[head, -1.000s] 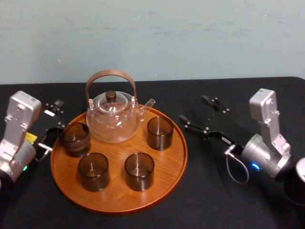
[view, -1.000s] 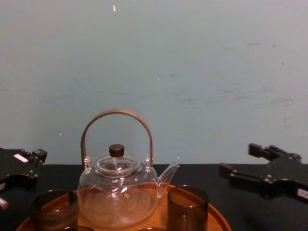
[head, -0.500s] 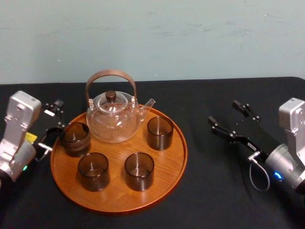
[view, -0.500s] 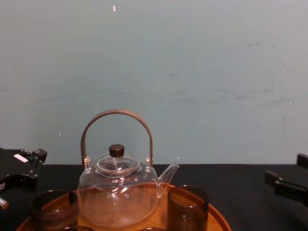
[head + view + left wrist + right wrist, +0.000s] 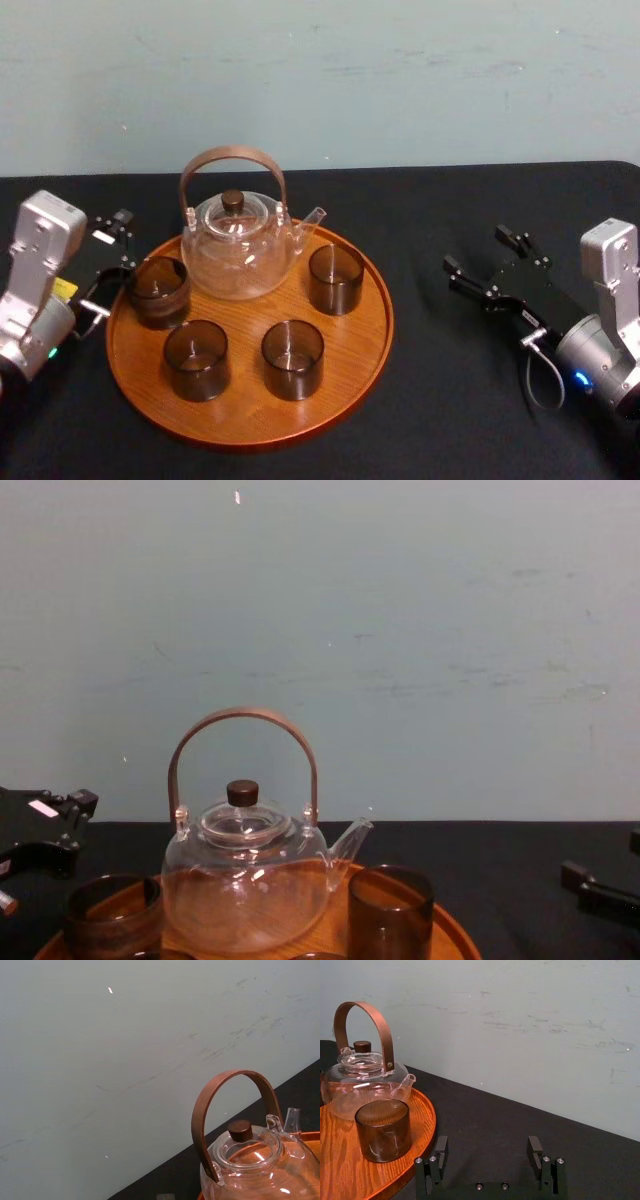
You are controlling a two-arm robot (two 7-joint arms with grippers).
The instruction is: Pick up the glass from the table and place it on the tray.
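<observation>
Glassware sets the terms here, so I read the scene with that in mind. At the far left my left gripper (image 5: 110, 262) sits low by the left rim of the tray (image 5: 245, 406), its fingers shut with nothing between them. Its tips come close to the far-left glass (image 5: 157, 291), though I cannot tell whether they touch it. That glass, a short smoky-brown tumbler, stands upright on the tray, and so do three more like it: the near-left glass (image 5: 196, 360), the near-middle glass (image 5: 292, 359) and the far-right glass (image 5: 335, 279). I see none standing on the black table (image 5: 440, 400). By my judgement, either the placing is already met or the target is one of these four, and I cannot say which. Between the two far glasses stands the clear teapot (image 5: 238, 250) with its brown hoop handle, close beside the far-left glass. I expect each tumbler to be light, rigid, smooth and brittle. The wall will not give under a grip, so too hard a squeeze risks a crack and too soft a one lets it slide. I would take one across its straight side wall at about mid-height, with the fingers level, and keep it upright. I would also mind the teapot's spout beside the far-right glass. Over on the right, well apart from the tray, my right gripper (image 5: 477, 252) sits over the bare cloth, fingers wide apart and holding nothing.
</observation>
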